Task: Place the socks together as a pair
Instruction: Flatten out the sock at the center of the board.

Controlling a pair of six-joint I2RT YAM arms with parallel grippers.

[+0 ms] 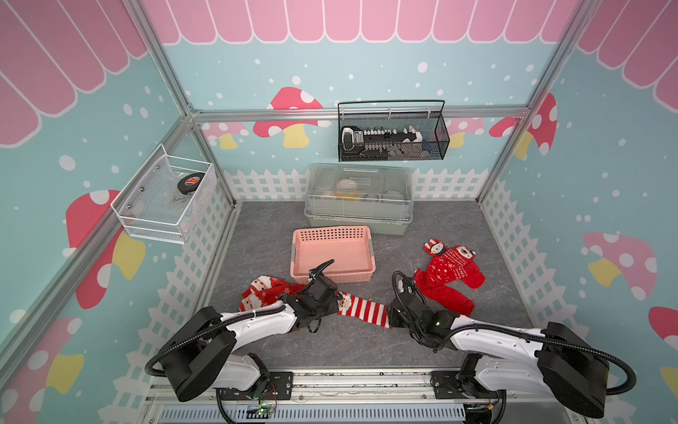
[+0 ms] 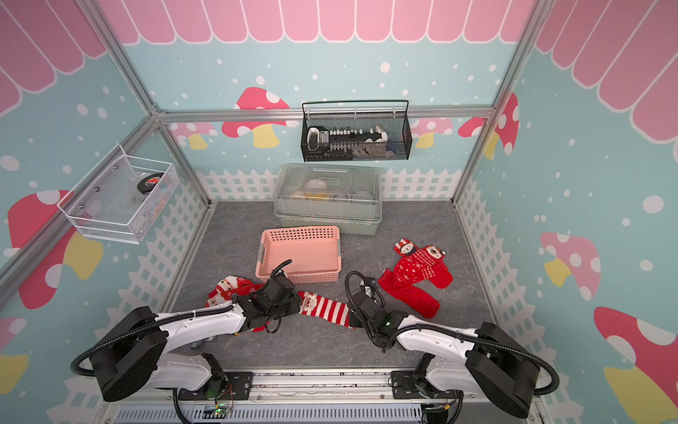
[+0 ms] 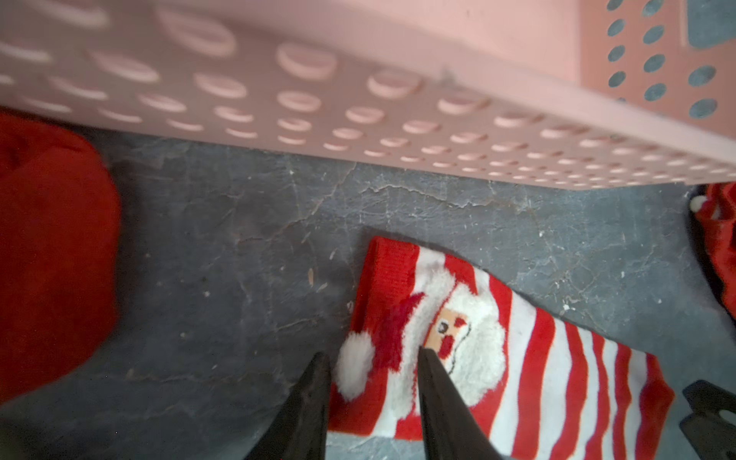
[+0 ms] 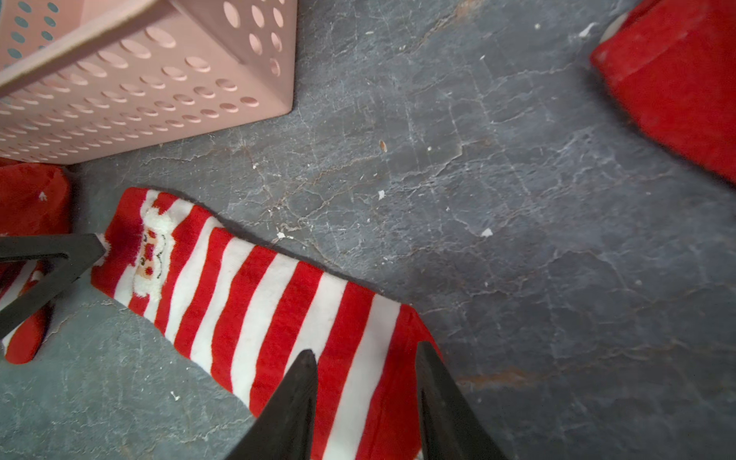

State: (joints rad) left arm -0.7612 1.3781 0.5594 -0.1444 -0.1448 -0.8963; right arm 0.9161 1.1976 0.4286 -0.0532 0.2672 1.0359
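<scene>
A red-and-white striped sock [image 1: 361,310] [image 2: 326,308] with a Santa face at its cuff lies flat on the grey floor between both arms. My left gripper [image 3: 372,354] [image 1: 332,299] stands open and narrow astride the cuff [image 3: 394,278], one fingertip on the floor beside it, the other fingertip on Santa's face. My right gripper [image 4: 366,350] [image 1: 394,315] is open astride the striped sock's [image 4: 259,286] toe end. More Santa socks [image 1: 264,293] are heaped behind the left wrist. Red snowflake socks [image 1: 451,271] with bear faces lie at the right.
A pink perforated basket [image 1: 332,235] [image 3: 358,111] [image 4: 119,91] stands just beyond the striped sock. Behind it is a clear-lidded box [image 1: 357,194]. A black wire basket [image 1: 392,132] and a white mesh basket [image 1: 165,194] hang on the walls.
</scene>
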